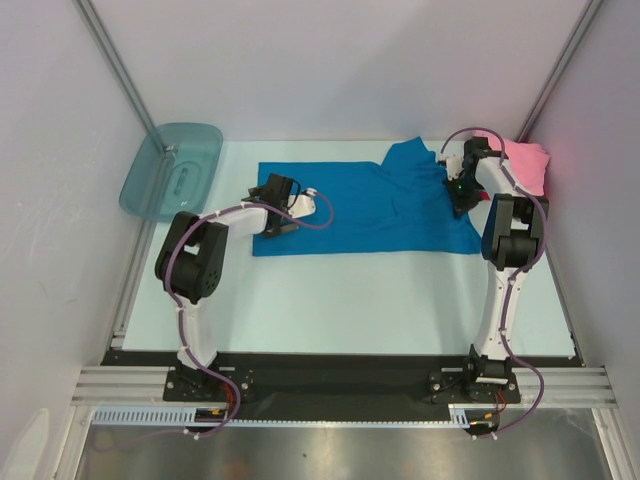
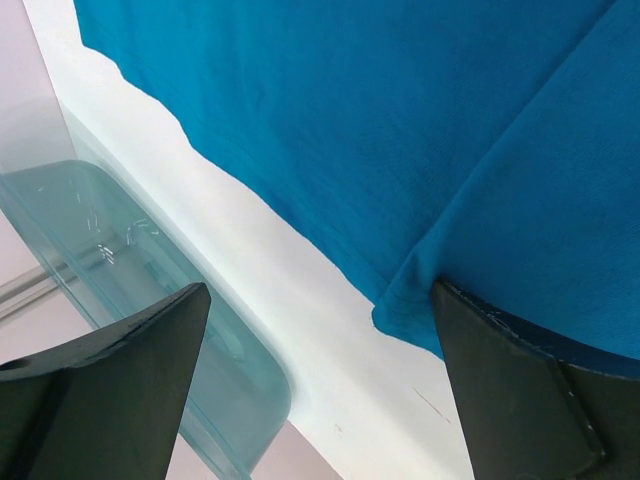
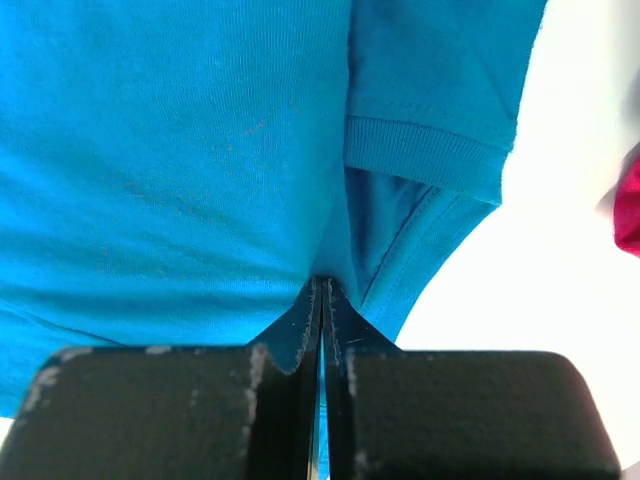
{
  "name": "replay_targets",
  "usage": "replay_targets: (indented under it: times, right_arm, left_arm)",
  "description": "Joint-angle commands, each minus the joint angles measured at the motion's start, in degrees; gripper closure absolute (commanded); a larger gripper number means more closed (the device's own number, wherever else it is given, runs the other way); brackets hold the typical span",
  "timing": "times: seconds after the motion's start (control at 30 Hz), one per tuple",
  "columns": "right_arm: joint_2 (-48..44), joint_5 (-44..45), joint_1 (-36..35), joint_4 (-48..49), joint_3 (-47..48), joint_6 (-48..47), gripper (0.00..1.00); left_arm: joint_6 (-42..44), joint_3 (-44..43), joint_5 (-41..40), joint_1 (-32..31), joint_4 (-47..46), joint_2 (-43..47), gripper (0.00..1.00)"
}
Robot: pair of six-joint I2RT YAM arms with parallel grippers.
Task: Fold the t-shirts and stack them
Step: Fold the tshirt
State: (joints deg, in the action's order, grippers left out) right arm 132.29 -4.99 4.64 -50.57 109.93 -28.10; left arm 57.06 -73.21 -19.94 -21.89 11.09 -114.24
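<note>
A bright blue t-shirt point(image 1: 360, 205) lies spread across the middle of the table, its right end rumpled near a sleeve. My right gripper point(image 1: 460, 195) is shut on a pinch of that blue cloth point(image 3: 180, 150) beside the ribbed sleeve hem, jaws pressed together point(image 3: 322, 285). My left gripper point(image 1: 268, 190) stands open at the shirt's left edge point(image 2: 400, 120). Its right finger point(image 2: 520, 390) rests over the shirt's corner, and bare table shows in the gap point(image 2: 320, 290). A pink t-shirt point(image 1: 528, 160) lies bunched at the far right corner, with the edge point(image 3: 628, 210) of a red cloth in the right wrist view.
A translucent teal plastic tub point(image 1: 172, 170) sits tilted at the far left edge of the table, close to the left of the left gripper point(image 2: 120, 270). White walls and metal posts close in the table at the back and both sides.
</note>
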Motion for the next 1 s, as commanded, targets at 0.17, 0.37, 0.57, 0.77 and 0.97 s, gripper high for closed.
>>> replay_targets:
  times: [0.17,0.37,0.57,0.77,0.97]
  right_arm:
    - [-1.1,4.8,0.7,-0.2,0.6,-1.1,1.0]
    - [-2.1,5.0,-0.3,-1.0,6.1,-1.4,0.93]
    - [-6.0,3.4,-2.2,-1.7,8.6,-1.2,0.68]
    - [-9.6,1.5,-3.9,-3.1,5.6,-4.7,0.71]
    - [-11.2,1.1,-3.8,-7.4,-0.3,-10.2,0.97]
  left_arm:
    - [0.0,1.2,-2.8,1.7,4.7,-1.6,0.0]
    - [-0.1,0.3,-4.0,2.9,4.2,-1.6,0.0]
    - [-1.3,-1.7,-5.1,3.5,2.9,1.3,0.0]
    - [-3.0,-4.0,-2.0,3.3,3.4,7.0,0.0]
    - [-0.9,-3.1,2.3,2.4,5.2,11.2,0.0]
